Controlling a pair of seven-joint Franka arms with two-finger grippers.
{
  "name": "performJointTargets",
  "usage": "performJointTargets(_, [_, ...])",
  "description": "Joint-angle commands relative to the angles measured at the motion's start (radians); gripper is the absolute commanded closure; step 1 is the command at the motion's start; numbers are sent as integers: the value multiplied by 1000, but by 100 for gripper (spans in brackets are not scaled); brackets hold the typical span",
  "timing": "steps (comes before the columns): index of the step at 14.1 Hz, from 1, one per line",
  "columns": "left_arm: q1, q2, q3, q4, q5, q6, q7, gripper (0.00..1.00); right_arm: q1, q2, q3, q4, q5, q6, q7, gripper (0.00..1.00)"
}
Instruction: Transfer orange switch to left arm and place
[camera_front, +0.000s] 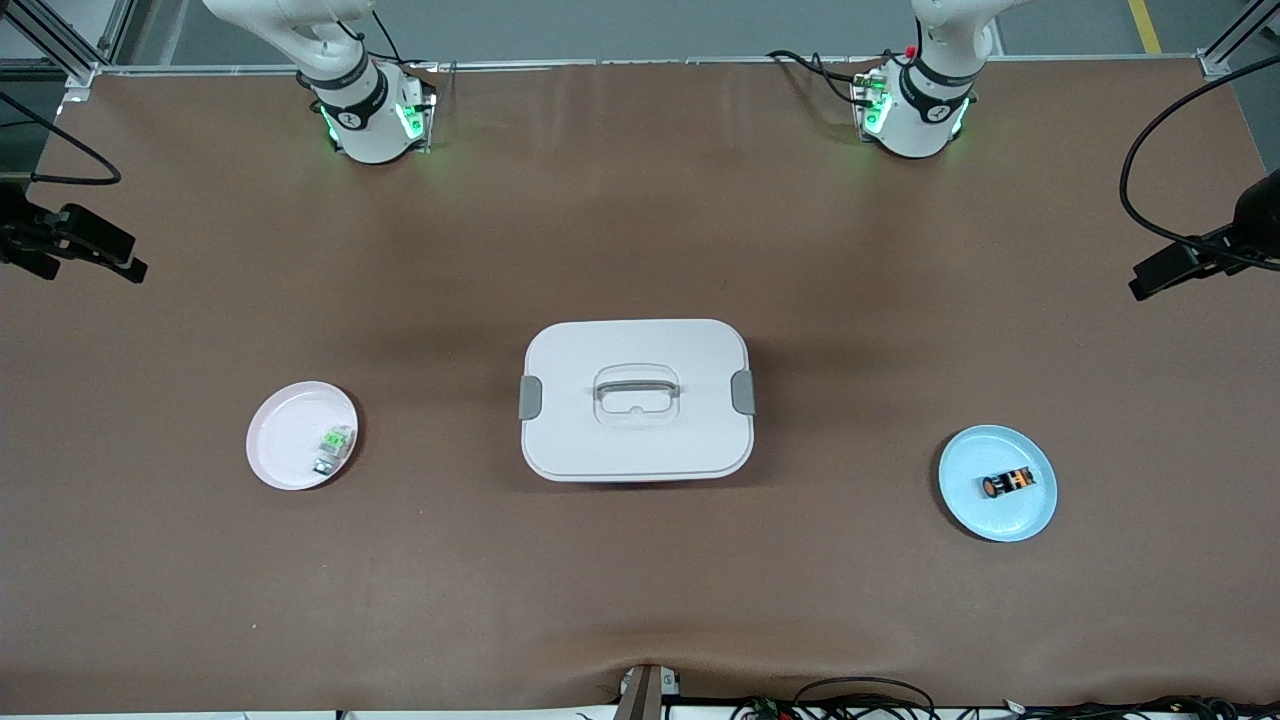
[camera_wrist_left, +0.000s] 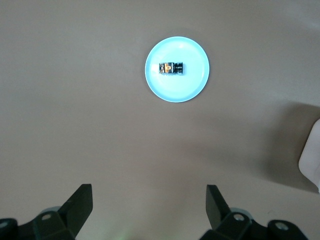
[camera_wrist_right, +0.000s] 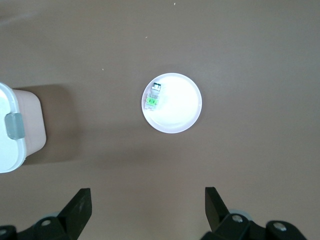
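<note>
The orange switch (camera_front: 1006, 485) (camera_wrist_left: 171, 68), black with orange bands, lies on a light blue plate (camera_front: 975, 505) (camera_wrist_left: 192, 85) toward the left arm's end of the table. The white box (camera_front: 637, 440) with grey latches and handle stands in the table's middle; one corner of the box (camera_wrist_left: 312, 160) shows in the left wrist view and one end of the box (camera_wrist_right: 17, 130) in the right wrist view. My left gripper (camera_wrist_left: 148, 202) hangs open high over bare table, well apart from the blue plate. My right gripper (camera_wrist_right: 148, 205) is also open and empty, high over bare table. Both hands show in the front view.
A pink plate (camera_front: 285, 455) (camera_wrist_right: 182, 107) toward the right arm's end holds a small green-and-clear part (camera_front: 334, 444) (camera_wrist_right: 153, 96). My black grippers hang at both table ends. Both arm bases (camera_front: 370, 115) (camera_front: 915, 110) sit along the edge farthest from the front camera.
</note>
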Motion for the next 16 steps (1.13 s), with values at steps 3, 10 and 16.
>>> performJointTargets(3, [-33, -38, 7, -15, -19, -7, 36, 0, -22, -15, 8, -5, 17, -13, -11, 0])
performJointTargets(10, [-355, -92, 336, -86, -38, 6, 83, 0, -14, -15, 14, -6, -12, -14, -15, 0])
performJointTargets(16, [-377, -152, 354, -172, -65, 63, 134, 0, -10, -15, 14, -5, -29, -8, -37, 0])
